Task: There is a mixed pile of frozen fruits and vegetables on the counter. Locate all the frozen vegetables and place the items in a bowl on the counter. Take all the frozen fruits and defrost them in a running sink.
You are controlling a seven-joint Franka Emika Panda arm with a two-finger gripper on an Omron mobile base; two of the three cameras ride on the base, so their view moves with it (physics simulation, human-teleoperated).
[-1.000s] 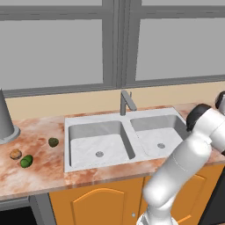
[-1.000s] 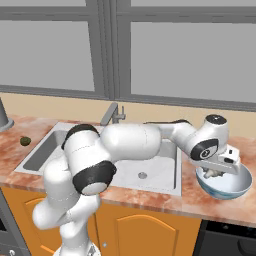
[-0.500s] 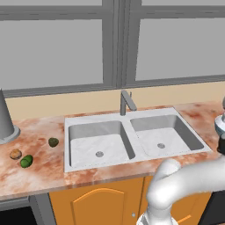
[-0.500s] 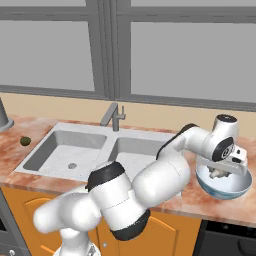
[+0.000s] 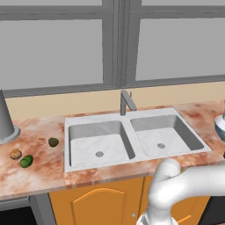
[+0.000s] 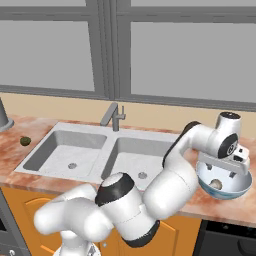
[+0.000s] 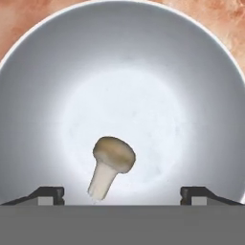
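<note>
The pale mushroom (image 7: 111, 165) lies loose inside the white-blue bowl (image 7: 191, 72), tilted with its cap up. My gripper (image 7: 122, 195) hangs right over it, open, its fingertips (image 7: 48, 193) wide apart and touching nothing. From the right base view, the gripper (image 6: 223, 170) hovers just above the bowl (image 6: 235, 189) on the counter (image 6: 210, 207) right of the sink (image 6: 95, 150), with the mushroom (image 6: 216, 184) inside. Left of the sink (image 5: 132, 140) lie the dark olive ball (image 5: 53, 142), the orange-tan ball (image 5: 16, 154) and the green oblong (image 5: 26, 161).
A grey tapered pot (image 5: 5, 118) stands at the far left of the counter. The angular faucet (image 5: 127, 102) rises behind the two basins. The bowl's edge (image 5: 219, 126) shows at the right border. My arm arcs over the counter's front right corner.
The jaws have opened and let go of the mushroom, which now lies in the bowl. The arm's elbow has swung lower and forward.
</note>
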